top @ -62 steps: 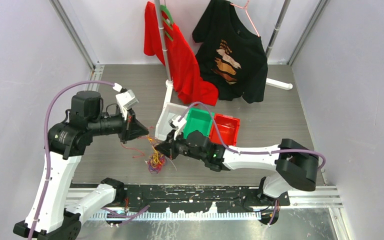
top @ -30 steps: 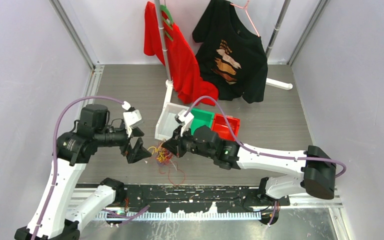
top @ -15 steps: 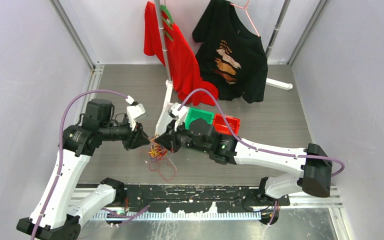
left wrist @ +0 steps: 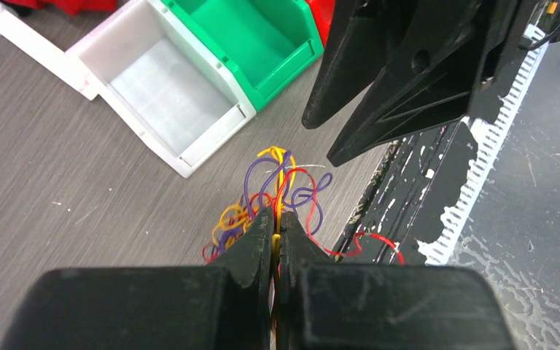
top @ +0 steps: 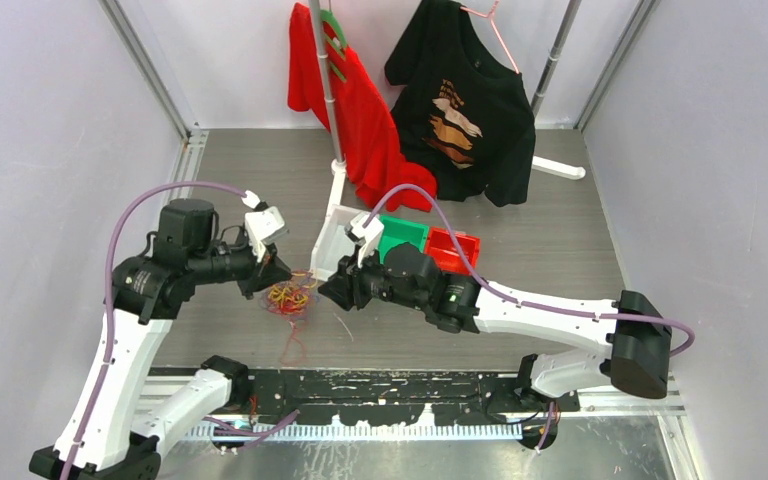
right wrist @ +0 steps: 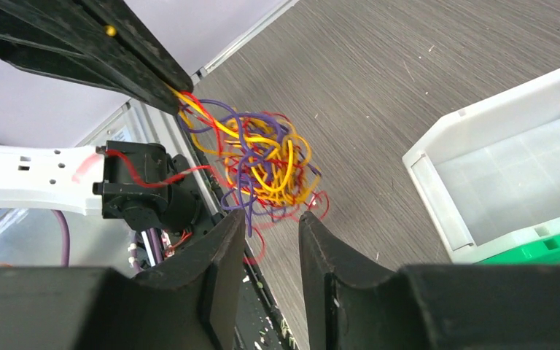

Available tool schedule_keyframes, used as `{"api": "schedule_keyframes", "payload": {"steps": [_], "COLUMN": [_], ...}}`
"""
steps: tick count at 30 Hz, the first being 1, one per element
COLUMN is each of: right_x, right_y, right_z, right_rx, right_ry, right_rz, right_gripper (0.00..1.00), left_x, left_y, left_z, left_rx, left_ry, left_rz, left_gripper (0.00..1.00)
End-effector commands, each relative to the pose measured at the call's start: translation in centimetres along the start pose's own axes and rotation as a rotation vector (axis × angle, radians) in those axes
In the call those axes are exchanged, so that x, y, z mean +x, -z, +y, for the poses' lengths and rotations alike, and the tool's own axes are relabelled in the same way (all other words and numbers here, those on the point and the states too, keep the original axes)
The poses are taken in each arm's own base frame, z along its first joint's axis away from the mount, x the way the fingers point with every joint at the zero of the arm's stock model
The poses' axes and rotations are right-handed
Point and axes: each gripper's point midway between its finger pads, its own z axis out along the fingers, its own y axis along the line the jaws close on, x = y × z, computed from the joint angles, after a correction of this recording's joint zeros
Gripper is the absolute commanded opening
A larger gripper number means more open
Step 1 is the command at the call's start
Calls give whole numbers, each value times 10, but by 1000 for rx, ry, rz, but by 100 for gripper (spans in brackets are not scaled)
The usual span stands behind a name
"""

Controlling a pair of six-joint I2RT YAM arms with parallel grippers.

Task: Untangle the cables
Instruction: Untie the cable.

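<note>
The cables (top: 288, 297) are a small tangle of thin red, yellow and purple wires hanging between the two grippers well above the table. My left gripper (top: 280, 279) is shut on yellow and red strands at the tangle's left side; in the left wrist view the strands run between its closed fingertips (left wrist: 275, 221), and the rest of the cables (left wrist: 281, 186) spread out beyond them. A red loop (top: 291, 348) trails toward the near rail. My right gripper (top: 326, 290) stands open just right of the cables (right wrist: 262, 160), its gap (right wrist: 271, 219) empty, a purple end dangling by its left finger.
A white bin (top: 334, 241), a green bin (top: 402, 235) and a red bin (top: 453, 250) stand behind the right gripper. A red shirt (top: 360, 115) and a black shirt (top: 470, 100) hang on a rack at the back. A black rail (top: 410, 385) runs along the near edge.
The left gripper closed on the tangle and drew it left. The right gripper opened and let go of the cables. A red loop now dangles lower toward the rail.
</note>
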Motion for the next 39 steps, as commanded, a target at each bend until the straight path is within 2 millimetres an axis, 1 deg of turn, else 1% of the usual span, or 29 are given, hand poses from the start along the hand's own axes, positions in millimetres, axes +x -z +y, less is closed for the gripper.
{"api": "schedule_keyframes", "payload": {"steps": [1, 3, 7, 10, 14, 19, 21, 25, 27, 30, 33, 34, 35, 37, 39], "right_x": [-31, -32, -36, -39, -42, -45, -43, -46, -44, -40, -33, -32, -30, -27, -23], "right_y": [6, 5, 4, 3, -5, -20, -28, -39, -44, -49, -50, -50, -50, -48, -43], "right_z": [10, 13, 19, 25, 18, 12, 11, 9, 13, 15, 13, 13, 12, 9, 1], "right_rx": [-31, -43, -77, -107, -68, -39, -40, -44, -64, -75, -74, -72, -70, -58, -23], "right_ry": [-6, -8, -20, -25, -25, -42, -59, -111, -124, -140, -154, -157, -159, -161, -157], "right_rz": [-102, -105, -126, -145, -163, -193, -204, -255, -258, -245, -233, -231, -226, -222, -217], "right_gripper": [41, 45, 58, 63, 63, 62, 63, 63, 63, 56, 50, 46, 41, 27, 14], "left_x": [-24, -25, -28, -31, -39, -50, -53, -57, -58, -55, -53, -53, -54, -56, -57], "left_y": [12, 13, 15, 18, 23, 28, 29, 33, 33, 33, 34, 34, 35, 37, 39], "left_z": [-9, -10, -11, -14, -20, -29, -30, -32, -31, -28, -26, -26, -26, -25, -22], "left_rx": [20, 21, 18, 24, 44, 80, 82, 84, 81, 58, 41, 37, 35, 26, 6], "left_ry": [-38, -37, -34, -30, -23, -4, 2, 2, 1, -9, -29, -33, -35, -47, -65], "left_rz": [-79, -85, -92, -103, -124, -154, -162, -173, -174, -166, -162, -163, -163, -167, -167], "left_gripper": [0, 0, 0, 0, 0, 0, 0, 0, 0, 0, 0, 0, 0, 0, 0]}}
